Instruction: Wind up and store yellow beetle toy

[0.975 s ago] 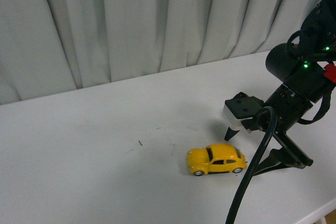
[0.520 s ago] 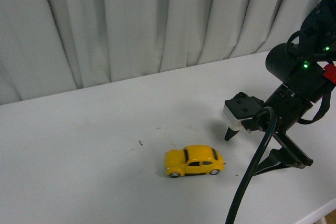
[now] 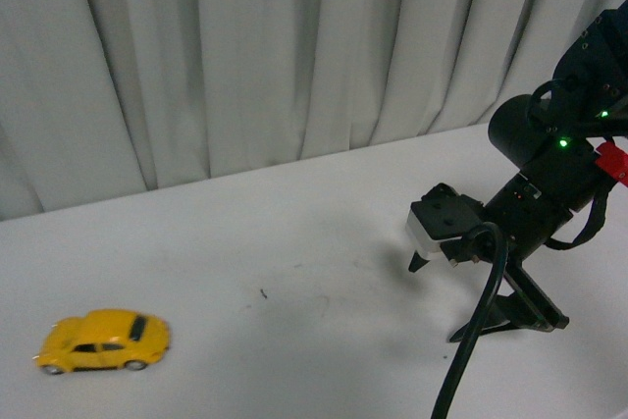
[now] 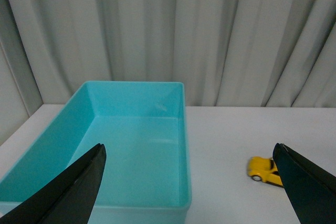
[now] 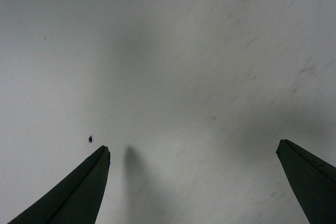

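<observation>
The yellow beetle toy sits on its wheels on the white counter. In the front view it is far over on the left, close to the near edge. We see it from the side and it looks a little blurry. Nothing is holding it.

In the left wrist view the yellow beetle toy shows as a small yellow shape on the counter. It is near a blue-green box but does not touch it. One dark finger hides part of the toy. The box is long with tall sides, and it stands on the counter in front of the curtain.

The left fingers are spread wide apart and hold nothing. The box and the toy show between them.

The right fingers are on the right side of the front view, well apart from the toy. They hang just above the counter with their tips pointing down. In the right wrist view the right fingers are spread wide too, with only bare counter between them.

The counter is white and smooth with a few faint scuffs. A tiny dark speck lies near the middle. The arm casts a soft grey shadow on the counter. Behind the counter a pale grey curtain hangs in long folds across the whole back.
</observation>
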Controlling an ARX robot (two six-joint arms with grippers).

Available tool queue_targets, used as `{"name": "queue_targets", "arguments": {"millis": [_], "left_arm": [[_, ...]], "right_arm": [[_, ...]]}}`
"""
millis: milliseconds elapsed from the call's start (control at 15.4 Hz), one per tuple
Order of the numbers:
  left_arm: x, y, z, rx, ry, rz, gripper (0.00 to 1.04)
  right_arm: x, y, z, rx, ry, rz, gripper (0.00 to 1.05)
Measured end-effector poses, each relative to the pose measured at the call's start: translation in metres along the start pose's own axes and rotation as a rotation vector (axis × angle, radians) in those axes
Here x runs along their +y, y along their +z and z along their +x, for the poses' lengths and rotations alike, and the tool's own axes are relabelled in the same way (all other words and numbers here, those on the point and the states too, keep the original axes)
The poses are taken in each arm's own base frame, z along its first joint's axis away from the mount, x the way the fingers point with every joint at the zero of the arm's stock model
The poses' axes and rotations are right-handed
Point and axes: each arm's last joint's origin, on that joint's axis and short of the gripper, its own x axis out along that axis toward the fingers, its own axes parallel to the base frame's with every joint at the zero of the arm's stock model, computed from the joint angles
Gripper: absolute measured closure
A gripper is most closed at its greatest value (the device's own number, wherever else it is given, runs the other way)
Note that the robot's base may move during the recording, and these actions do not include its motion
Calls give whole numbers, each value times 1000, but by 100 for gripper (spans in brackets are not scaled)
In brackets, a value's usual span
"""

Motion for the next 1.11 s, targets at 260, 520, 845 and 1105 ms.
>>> {"name": "queue_targets", "arguments": {"millis": [260,520,845,1105], "left_arm": [[0,0,0,0,0,0,7],[0,0,0,0,0,0,7],[0,0,0,0,0,0,7],[0,0,0,0,1,0,7]], "right_arm": [[-19,53,-51,-84,-169,-135,7],[-16,92,-108,-110,-312,-237,7],[7,137,-146,-14,-666,-390,15],[99,149,-137,-435,-1320,444,62]]}}
